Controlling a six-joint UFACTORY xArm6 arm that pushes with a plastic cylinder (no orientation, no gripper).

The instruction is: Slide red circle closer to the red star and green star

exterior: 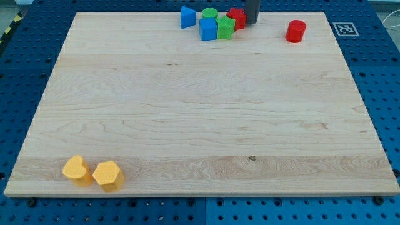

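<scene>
The red circle [295, 30] stands alone near the view's top right of the wooden board [200, 125]. The red star [236, 17] and the green star [225, 28] sit in a cluster at the view's top centre. The dark rod comes down at the top edge, and my tip [251, 22] is just right of the red star, touching or nearly touching it. The red circle lies about 70 px to the right of my tip.
In the same cluster are a blue triangle [187, 17], a green circle [209, 14] and a blue cube [208, 29]. Two yellow blocks [76, 170] [108, 175] lie at the view's bottom left. A printed marker tag [344, 29] sits at the top right corner.
</scene>
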